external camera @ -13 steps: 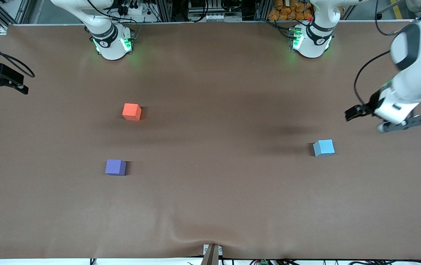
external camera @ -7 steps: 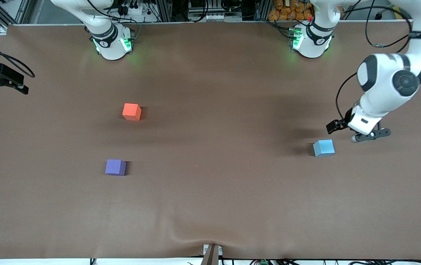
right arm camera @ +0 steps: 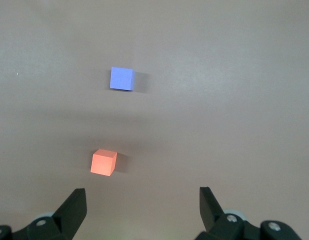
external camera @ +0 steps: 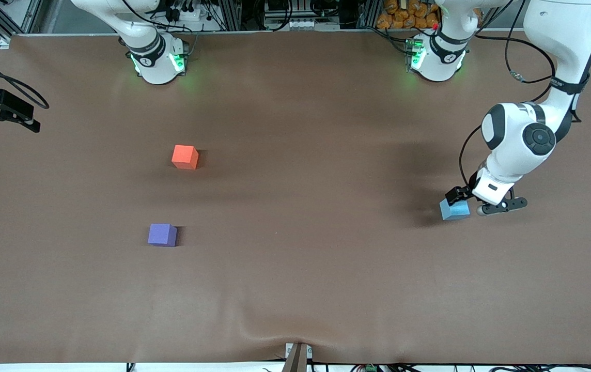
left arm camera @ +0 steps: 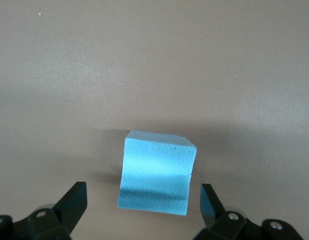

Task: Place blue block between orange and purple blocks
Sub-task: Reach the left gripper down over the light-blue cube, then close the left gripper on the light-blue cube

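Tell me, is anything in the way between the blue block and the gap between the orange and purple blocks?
No, nothing visible. Only bare table lies between the blue block and the gap between the orange block and purple block.

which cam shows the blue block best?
Left wrist view: the blue block fills the middle of the picture, top and one side face clear, framed by the open left gripper. The front view shows it small, partly covered by that gripper. The right wrist view doesn't show it.
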